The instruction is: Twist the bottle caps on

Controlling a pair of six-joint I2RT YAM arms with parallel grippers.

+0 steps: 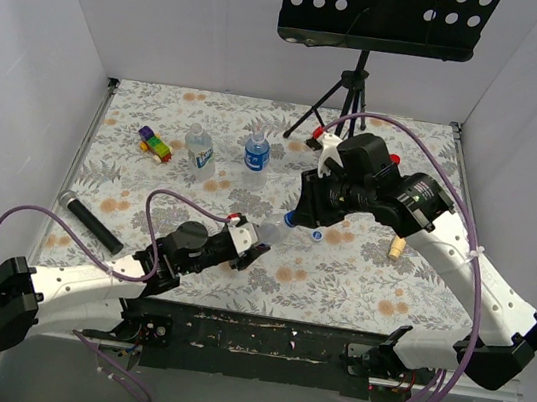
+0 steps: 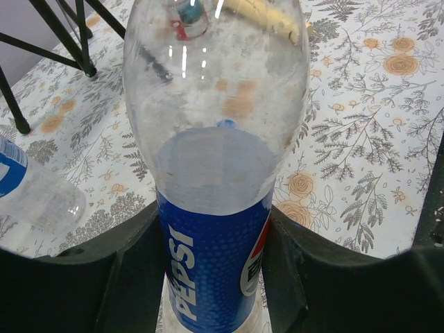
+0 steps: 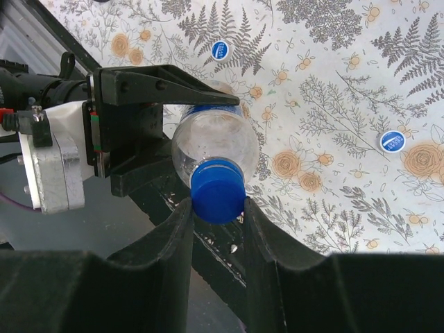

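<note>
- Black cylindrical stick (image 1: 90, 222) lies on the floral counter (image 1: 434, 175) at the left, with a multicoloured toy block (image 1: 155, 145) farther back.
- One upright clear plastic bottle with a blue label (image 1: 199, 150) stands beside a second upright bottle (image 1: 257, 153).
- The left pincer (image 1: 254, 246) is clamped around the blue label of a clear Pepsi bottle (image 2: 215, 139).
- The right pincer (image 3: 218, 208) squeezes a blue round screw cap (image 3: 216, 194) sitting on that bottle's neck.
- One loose blue cap (image 3: 220, 50) and another loose cap (image 3: 393, 141) lie on the counter.
</note>
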